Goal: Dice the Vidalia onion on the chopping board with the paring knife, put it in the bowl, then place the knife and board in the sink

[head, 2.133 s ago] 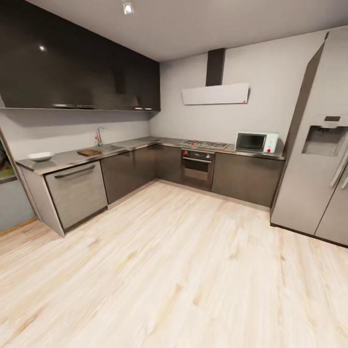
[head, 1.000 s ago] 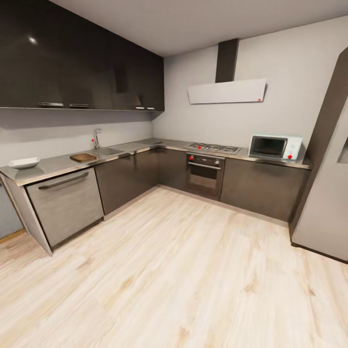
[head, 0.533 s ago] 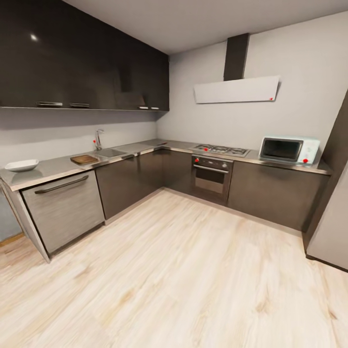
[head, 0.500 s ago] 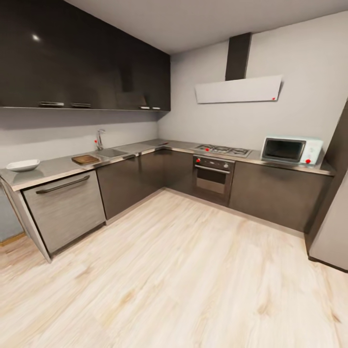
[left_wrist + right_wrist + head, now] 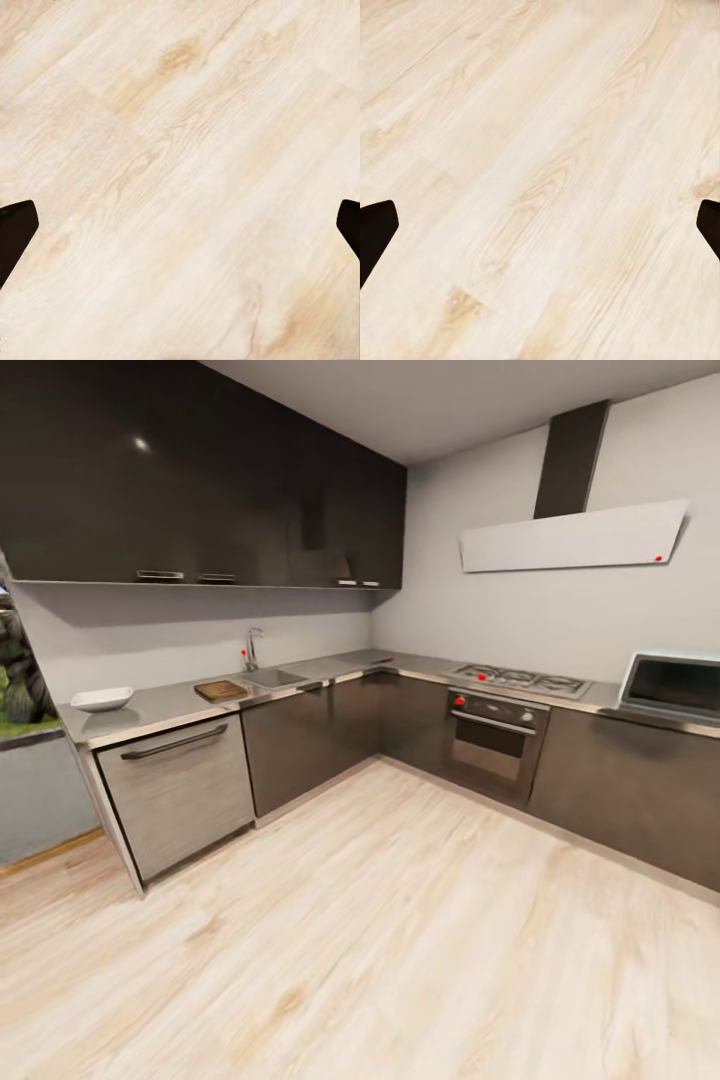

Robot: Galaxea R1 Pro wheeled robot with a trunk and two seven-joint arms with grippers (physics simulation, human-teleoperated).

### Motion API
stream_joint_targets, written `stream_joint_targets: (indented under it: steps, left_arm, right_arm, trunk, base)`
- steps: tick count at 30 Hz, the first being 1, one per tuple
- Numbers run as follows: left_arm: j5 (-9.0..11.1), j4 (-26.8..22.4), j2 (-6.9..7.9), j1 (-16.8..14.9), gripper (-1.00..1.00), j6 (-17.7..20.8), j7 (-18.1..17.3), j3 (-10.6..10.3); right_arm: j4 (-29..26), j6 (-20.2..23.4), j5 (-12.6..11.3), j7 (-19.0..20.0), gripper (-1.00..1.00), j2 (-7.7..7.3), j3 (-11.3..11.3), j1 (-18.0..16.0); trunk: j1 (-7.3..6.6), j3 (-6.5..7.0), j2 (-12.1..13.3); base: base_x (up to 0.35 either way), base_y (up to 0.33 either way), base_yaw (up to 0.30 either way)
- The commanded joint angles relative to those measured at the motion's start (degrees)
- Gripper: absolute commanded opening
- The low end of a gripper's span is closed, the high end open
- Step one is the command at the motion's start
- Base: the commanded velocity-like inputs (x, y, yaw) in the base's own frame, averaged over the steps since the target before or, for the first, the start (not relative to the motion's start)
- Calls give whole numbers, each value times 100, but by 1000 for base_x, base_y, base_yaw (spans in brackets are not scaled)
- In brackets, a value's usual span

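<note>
A pale wood floor (image 5: pixel 400 940) fronts an L-shaped grey worktop (image 5: pixel 165 705). The sink (image 5: pixel 272 678) is set midway along its left run. The chopping board (image 5: pixel 221 689) lies just beside the sink; the white bowl (image 5: pixel 101 699) sits near the worktop's left end. Both wrist views show dark fingers (image 5: pixel 15 232) (image 5: pixel 375 232) spread wide apart above the floor.

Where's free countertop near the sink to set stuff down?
The countertop has a bare stretch between the bowl and the chopping board, and another past the sink, running round the corner to the hob. It is tightest where the board sits right beside the sink. Sink contents too far to tell.
</note>
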Motion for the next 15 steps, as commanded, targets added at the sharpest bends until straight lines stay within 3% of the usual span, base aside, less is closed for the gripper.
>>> stream_joint_targets:
  steps: [1, 5, 15]
  left_arm:
    - [1, -4, 1, 0, 100, -10, -2, -1]
    - [1, -3, 0, 0, 100, -10, -2, -1]
    - [-6, -11, 2, 0, 100, -15, -2, -1]
  right_arm:
    - [2, -18, -6, 0, 100, 3, -12, -2]
    - [2, -18, -11, 2, 100, 2, -13, -2]
    - [2, -20, -13, 2, 100, 2, -13, -2]
  trunk:
    - [4, -5, -2]
    - [4, -5, -2]
    - [4, -5, -2]
  base:
    - [345, 0, 281]
    - [345, 0, 190]
    - [345, 0, 21]
